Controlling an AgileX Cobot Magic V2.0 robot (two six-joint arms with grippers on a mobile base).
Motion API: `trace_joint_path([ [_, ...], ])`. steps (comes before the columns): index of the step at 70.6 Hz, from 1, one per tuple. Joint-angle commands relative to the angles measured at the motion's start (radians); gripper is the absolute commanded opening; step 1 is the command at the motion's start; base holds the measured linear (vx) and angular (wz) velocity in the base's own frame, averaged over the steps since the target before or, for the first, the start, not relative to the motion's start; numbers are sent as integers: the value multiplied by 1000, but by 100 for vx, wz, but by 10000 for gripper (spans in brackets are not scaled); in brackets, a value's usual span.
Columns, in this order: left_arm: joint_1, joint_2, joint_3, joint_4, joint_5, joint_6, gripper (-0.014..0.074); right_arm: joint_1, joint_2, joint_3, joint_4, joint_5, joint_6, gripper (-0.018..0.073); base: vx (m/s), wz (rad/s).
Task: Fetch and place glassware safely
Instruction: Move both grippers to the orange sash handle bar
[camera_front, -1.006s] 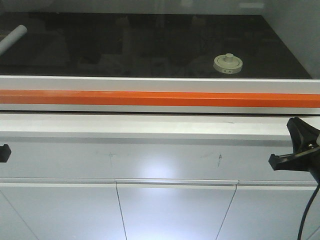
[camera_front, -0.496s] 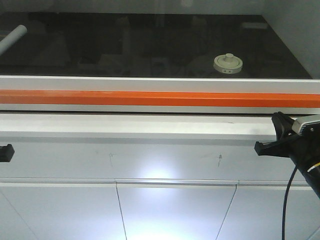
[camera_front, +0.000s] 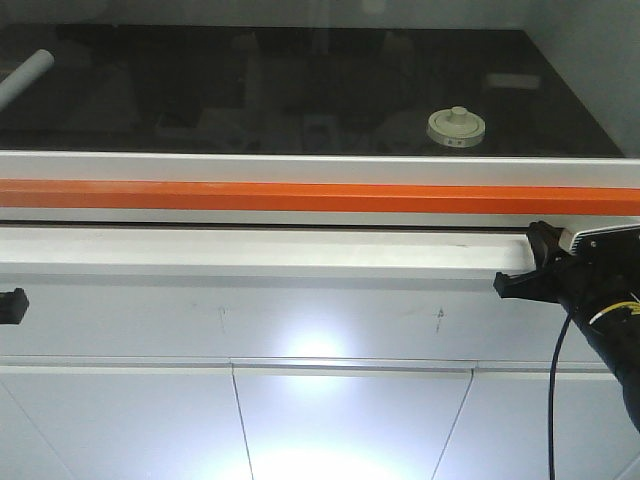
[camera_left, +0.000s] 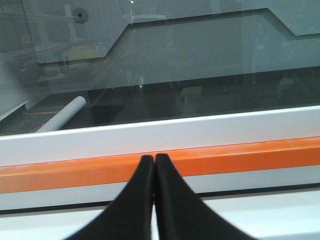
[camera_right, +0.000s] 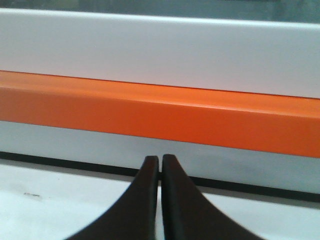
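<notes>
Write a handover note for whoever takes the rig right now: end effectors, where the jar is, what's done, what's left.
Left end effector: shut, empty, facing the orange rail.
Right end effector: shut, empty, close to the same rail, at the right.
Lidded glass jar: upright on the dark worktop behind the rail, right of centre, untouched.
Done: nothing fetched yet.
Left: open an end effector, reach the jar, grasp it, place it safely. Whether the way in is open is unclear.

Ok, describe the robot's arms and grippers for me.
Both grippers are black: the left gripper and right gripper each have two curved fingers tapering to slim tips. The right arm carries a grey plate, yellow markings and a black cable.
</notes>
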Motion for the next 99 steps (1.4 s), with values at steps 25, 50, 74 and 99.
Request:
trace_joint_path([
  [25, -7, -1, -22, -4, -75, -8, -7, -5, 45, -117, 31, -50, -10, -1, 0, 0],
  [50, -7, 46, -25, -4, -76, -7, -7, -5, 43, -123, 41, -86, -10, -1, 0, 0],
  [74, -7, 304, -35, -4, -294, -6, -7, -5, 43, -123, 40, -86, -10, -1, 0, 0],
  [99, -7, 530, -200, 79, -292, -19, -7, -5, 43, -123, 40, -86, -10, -1, 0, 0],
])
